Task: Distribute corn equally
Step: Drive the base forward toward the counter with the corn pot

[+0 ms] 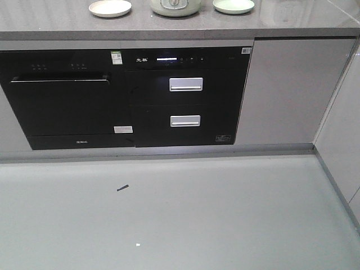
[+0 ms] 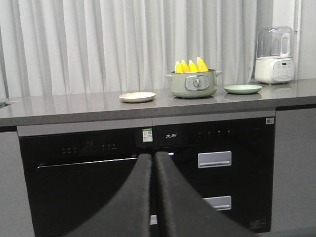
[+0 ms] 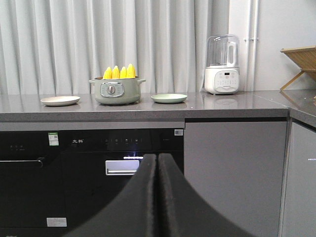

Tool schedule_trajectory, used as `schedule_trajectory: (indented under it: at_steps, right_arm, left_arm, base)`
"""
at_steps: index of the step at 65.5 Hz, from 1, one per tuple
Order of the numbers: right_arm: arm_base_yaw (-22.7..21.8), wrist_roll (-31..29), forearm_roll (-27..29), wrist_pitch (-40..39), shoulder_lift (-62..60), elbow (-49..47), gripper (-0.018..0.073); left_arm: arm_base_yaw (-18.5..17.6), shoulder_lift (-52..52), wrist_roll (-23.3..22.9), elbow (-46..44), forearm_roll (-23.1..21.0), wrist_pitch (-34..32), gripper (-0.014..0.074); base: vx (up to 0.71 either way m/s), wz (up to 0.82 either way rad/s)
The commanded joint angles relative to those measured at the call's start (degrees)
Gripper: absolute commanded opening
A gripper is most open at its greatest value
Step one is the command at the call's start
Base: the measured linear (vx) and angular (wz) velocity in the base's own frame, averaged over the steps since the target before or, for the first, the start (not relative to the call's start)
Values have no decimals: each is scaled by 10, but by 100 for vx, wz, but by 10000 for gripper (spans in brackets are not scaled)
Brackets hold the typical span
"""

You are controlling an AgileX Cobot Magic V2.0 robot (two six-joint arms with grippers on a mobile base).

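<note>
Several cobs of yellow corn (image 2: 191, 65) (image 3: 119, 72) stand point-up in a pale green pot (image 2: 193, 84) (image 3: 117, 91) (image 1: 175, 7) on the grey counter. A cream plate (image 2: 137, 97) (image 3: 59, 100) (image 1: 109, 8) lies left of the pot and a light green plate (image 2: 243, 89) (image 3: 169, 98) (image 1: 233, 5) lies to its right; both are bare. My left gripper (image 2: 153, 157) is shut with nothing in it, in front of the black appliance fronts and about level with the pot. My right gripper (image 3: 157, 157) is likewise shut and holds nothing.
A white blender (image 2: 274, 55) (image 3: 222, 64) stands on the counter right of the green plate. A wooden rack (image 3: 301, 60) is at the far right corner. Black built-in appliances with silver drawer handles (image 1: 185, 84) fill the cabinet face. The grey floor (image 1: 180, 219) carries small scraps.
</note>
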Motion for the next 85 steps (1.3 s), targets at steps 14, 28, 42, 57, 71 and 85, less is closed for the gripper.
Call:
schedule_trajectory:
  at_steps: [14,28,42,57,71,85]
  right_arm:
    - [-3,-2,-3,-43,6,5,-11]
    - [-3,-2,-3,-43,6,5,-11]
    - [-3,-2,-3,-43,6,5,-11]
    - [-3,-2,-3,-43,6,5,-11]
    - [-3,-2,-3,-43,6,5,-11]
    - [-3,-2,-3,-43,6,5,-11]
  left_arm:
    - [0,-10,0,8,-5,-41,-6]
    - [0,-10,0,8,-5,-41,-6]
    - [0,-10,0,8,-5,-41,-6]
    - [0,-10,0,8,-5,-41,-6]
    - [0,-10,0,8,-5,-41,-6]
    - [0,-10,0,8,-5,-41,-6]
  base:
    - [15,-4]
    - [14,-3]
    - [14,1]
    - [14,2]
    - [14,-1]
    - [14,-1]
